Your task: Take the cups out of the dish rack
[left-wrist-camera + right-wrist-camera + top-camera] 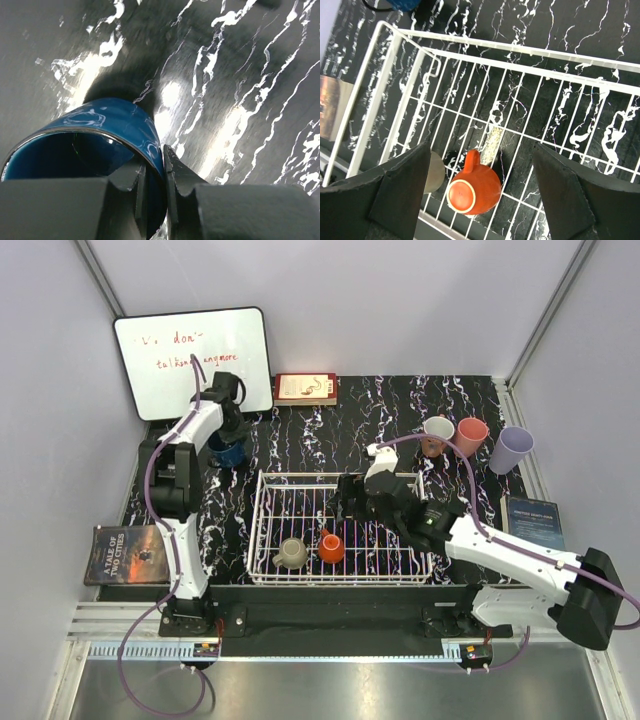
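Note:
My left gripper (226, 436) is shut on the wall of the dark blue mug (229, 453) at the table's far left, one finger inside and one outside (155, 186). The mug (115, 120) is over the black marbled table; I cannot tell whether it touches. My right gripper (352, 502) hangs open above the white dish rack (258, 530). In the right wrist view the orange cup (475, 187) lies upside down between the fingers (481, 152), below them, with the beige mug (434, 172) beside it. The white cup (437, 432), salmon cup (470, 435) and lavender tumbler (511, 450) stand at the back right.
A whiteboard (195, 360) leans at the back left behind my left arm. A red book (306, 389) lies at the back centre, a dark book (125, 554) at the front left, and a blue booklet (533, 520) at the right.

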Robot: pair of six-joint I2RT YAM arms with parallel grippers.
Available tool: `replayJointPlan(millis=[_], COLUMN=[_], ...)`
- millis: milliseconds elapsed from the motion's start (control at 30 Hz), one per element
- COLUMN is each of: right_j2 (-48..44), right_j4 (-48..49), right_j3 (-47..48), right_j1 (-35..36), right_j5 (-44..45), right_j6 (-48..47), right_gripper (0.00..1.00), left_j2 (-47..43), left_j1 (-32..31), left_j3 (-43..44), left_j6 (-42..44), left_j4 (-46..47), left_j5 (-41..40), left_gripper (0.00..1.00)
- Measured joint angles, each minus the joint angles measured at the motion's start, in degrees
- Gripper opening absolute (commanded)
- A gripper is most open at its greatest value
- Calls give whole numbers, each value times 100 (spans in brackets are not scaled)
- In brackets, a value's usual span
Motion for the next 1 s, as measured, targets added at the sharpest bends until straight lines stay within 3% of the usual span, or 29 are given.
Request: replayJointPlan(millis=[333, 633, 833, 1000], right_j2=[269, 286, 319, 308], right_j4=[87, 170, 188, 177], right_j3=[0, 52, 122, 127], right_j1=[0, 0, 0, 0], right_j5=[-140, -164, -229, -273], right_j6=[-13, -11, -11, -55], right_gripper=[89, 89, 89, 89], left_j2=[-199, -459, -1032, -1624], left_j1=[0, 9, 9, 7], left_j3=[-717, -975, -1010, -1008], left_j6=[90, 4, -81, -157], left_j4=[763, 844, 763, 726], left_j5=[33, 13, 22, 2], left_gripper=[0, 43, 63, 70])
